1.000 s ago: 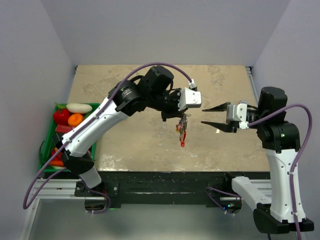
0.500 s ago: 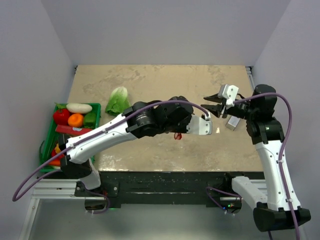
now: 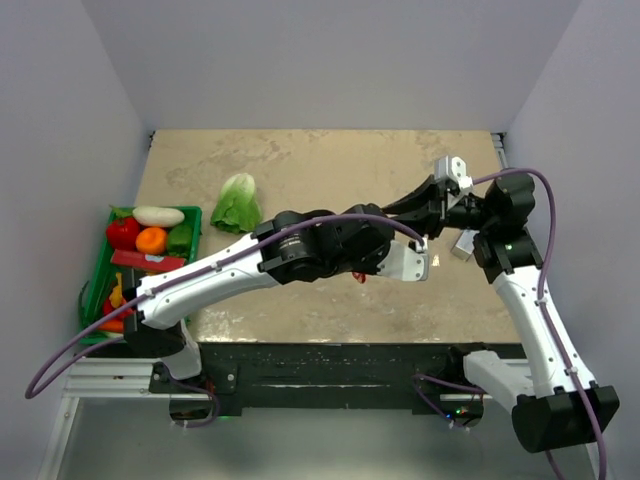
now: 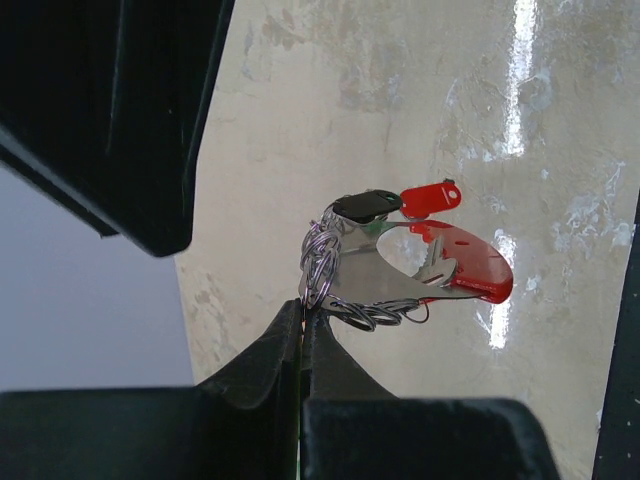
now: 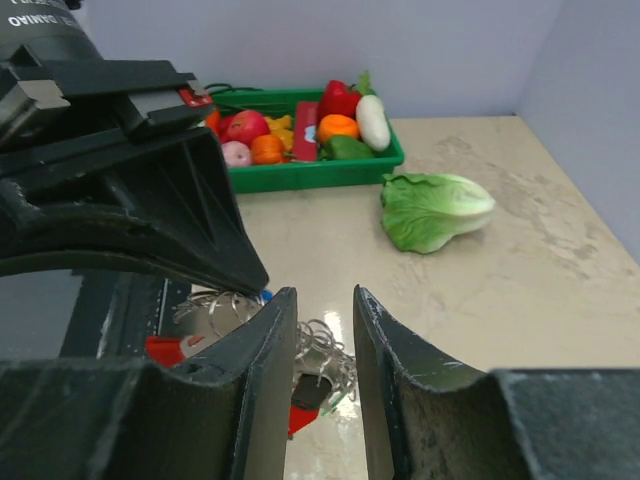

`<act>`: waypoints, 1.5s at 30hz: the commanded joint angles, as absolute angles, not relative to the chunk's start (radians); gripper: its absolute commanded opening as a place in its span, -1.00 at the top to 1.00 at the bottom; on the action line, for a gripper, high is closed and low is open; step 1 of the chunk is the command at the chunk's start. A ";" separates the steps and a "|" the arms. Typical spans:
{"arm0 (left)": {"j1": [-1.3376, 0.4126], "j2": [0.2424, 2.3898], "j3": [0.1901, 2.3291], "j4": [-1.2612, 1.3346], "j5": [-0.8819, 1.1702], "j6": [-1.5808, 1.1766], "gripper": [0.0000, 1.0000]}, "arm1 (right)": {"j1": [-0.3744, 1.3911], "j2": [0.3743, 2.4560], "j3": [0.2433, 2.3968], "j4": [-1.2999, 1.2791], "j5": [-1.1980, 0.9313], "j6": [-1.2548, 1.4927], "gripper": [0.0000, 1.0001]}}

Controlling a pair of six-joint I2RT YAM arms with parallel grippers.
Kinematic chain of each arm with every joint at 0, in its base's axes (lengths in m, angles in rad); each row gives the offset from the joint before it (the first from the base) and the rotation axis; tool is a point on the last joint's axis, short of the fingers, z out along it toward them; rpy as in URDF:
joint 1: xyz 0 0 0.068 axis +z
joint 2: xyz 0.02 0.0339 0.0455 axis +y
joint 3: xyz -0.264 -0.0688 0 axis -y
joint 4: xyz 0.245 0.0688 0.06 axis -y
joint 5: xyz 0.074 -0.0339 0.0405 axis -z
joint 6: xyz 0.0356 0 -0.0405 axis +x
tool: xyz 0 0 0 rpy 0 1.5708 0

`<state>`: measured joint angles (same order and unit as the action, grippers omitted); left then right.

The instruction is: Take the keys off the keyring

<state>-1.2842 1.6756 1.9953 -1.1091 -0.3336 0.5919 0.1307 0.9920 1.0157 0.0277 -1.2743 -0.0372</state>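
Under left arm (image 3: 250, 262), keyring (image 3: 358, 276) mostly hidden.

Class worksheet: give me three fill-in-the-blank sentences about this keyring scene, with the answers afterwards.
The left gripper is ___ on the keyring. The keyring's oval fob is ___. The lettuce lies on the table beside a ___ crate of toy food.
Missing words: shut, red, green.

The left arm (image 3: 200, 275) and the right arm (image 3: 535, 310) have white shells joined by round black joints, and a purple cable (image 3: 62, 352) runs along each. A white block (image 3: 408, 262) sits just behind each hand. The left gripper (image 4: 303, 312) and the right gripper (image 5: 322, 296) have matte black, wedge-shaped fingers (image 5: 260, 350).
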 commanded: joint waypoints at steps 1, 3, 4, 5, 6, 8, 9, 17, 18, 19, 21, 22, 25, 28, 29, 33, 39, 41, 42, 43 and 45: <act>-1.301 1.687 2.054 -1.081 -0.337 0.606 1.00 | 0.161 0.983 0.994 0.166 -1.308 0.129 0.35; -1.305 1.694 2.057 -1.083 -0.336 0.601 1.00 | 0.176 0.980 0.988 0.161 -1.310 0.129 0.37; -1.307 1.698 2.060 -1.083 -0.336 0.601 1.00 | 0.182 0.977 0.985 0.152 -1.313 0.129 0.41; -1.308 1.704 2.065 -1.081 -0.334 0.600 1.00 | 0.186 0.974 0.980 0.146 -1.315 0.129 0.43; -1.308 1.706 2.068 -1.081 -0.334 0.598 1.00 | 0.192 0.973 0.977 0.137 -1.318 0.114 0.44; -1.310 1.712 2.077 -1.080 -0.333 0.597 1.00 | 0.193 0.966 0.979 0.057 -1.321 0.066 0.45; -1.310 1.715 2.080 -1.080 -0.333 0.597 1.00 | 0.202 0.965 0.980 0.028 -1.321 0.016 0.47; -1.310 1.724 2.109 -1.077 -0.319 0.589 1.00 | 0.221 0.957 0.988 -0.221 -1.292 -0.193 0.49; -1.310 1.724 2.109 -1.075 -0.318 0.588 1.00 | 0.221 0.954 0.983 -0.224 -1.290 -0.204 0.49; -1.310 1.724 2.114 -1.077 -0.314 0.588 1.00 | 0.222 0.954 0.979 -0.229 -1.287 -0.210 0.50; -1.310 1.721 2.115 -1.075 -0.314 0.587 1.00 | 0.221 0.951 0.973 -0.245 -1.279 -0.236 0.50; -1.310 1.720 2.115 -1.075 -0.316 0.584 1.00 | 0.222 0.950 0.971 -0.271 -1.278 -0.248 0.50; -1.310 1.717 2.114 -1.078 -0.316 0.584 1.00 | 0.222 0.940 0.974 -0.331 -1.266 -0.304 0.50; -1.310 1.712 2.108 -1.077 -0.319 0.584 1.00 | 0.222 0.931 0.991 -0.392 -1.269 -0.354 0.49; -1.310 1.710 2.106 -1.077 -0.319 0.584 1.00 | 0.222 0.928 0.997 -0.405 -1.272 -0.362 0.49; -1.308 1.707 2.092 -1.078 -0.324 0.583 1.00 | 0.222 0.917 1.046 -0.495 -1.269 -0.437 0.48; -1.307 1.704 2.089 -1.080 -0.327 0.581 1.00 | 0.221 0.904 1.083 -0.566 -1.255 -0.476 0.39; -1.307 1.703 2.088 -1.078 -0.322 0.580 1.00 | 0.222 0.899 1.085 -0.569 -1.244 -0.477 0.34; -1.307 1.703 2.089 -1.080 -0.321 0.577 1.00 | 0.221 0.896 1.085 -0.568 -1.244 -0.477 0.33; -1.307 1.701 2.088 -1.080 -0.321 0.578 1.00 | 0.222 0.896 1.086 -0.569 -1.246 -0.477 0.31; -1.307 1.701 2.088 -1.078 -0.322 0.578 1.00 | 0.221 0.897 1.089 -0.569 -1.250 -0.474 0.31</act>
<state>-1.3125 1.7367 2.0594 -1.1362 -0.2829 0.5858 0.2146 0.9092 1.0519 -0.5163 -1.2182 -0.4629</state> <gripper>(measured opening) 0.021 0.342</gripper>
